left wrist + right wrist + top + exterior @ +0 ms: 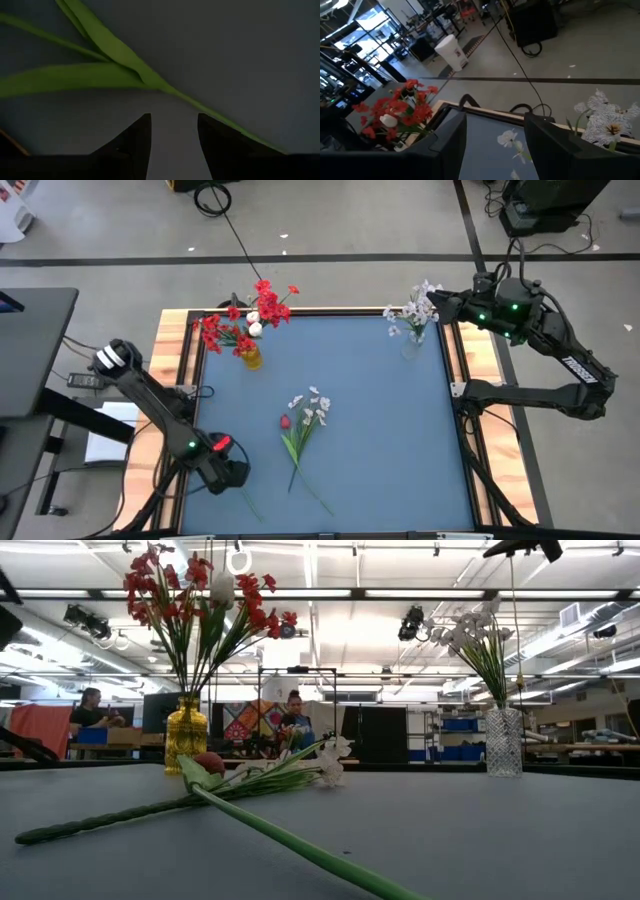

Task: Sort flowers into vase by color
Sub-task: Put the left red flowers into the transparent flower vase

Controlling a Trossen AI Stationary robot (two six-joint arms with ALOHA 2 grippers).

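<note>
- Flowers [303,423] at frame centre: white blooms, one red bud, long green stems
- Left gripper [172,142] lower left: fingers apart, empty; right gripper [495,145] upper right: open, empty

On the table [380,440] we saw two vases near the far edge: the left vase [251,357] stood at the far left with a bunch of flowers [245,320] in it, and the right vase [412,343] stood at the far right, also with flowers [417,305] in it. Between them, nearer the middle, some loose flowers [303,425] lay flat on the table. The left gripper [232,473] was over the near left corner, the right gripper [437,302] over the right vase.
</note>
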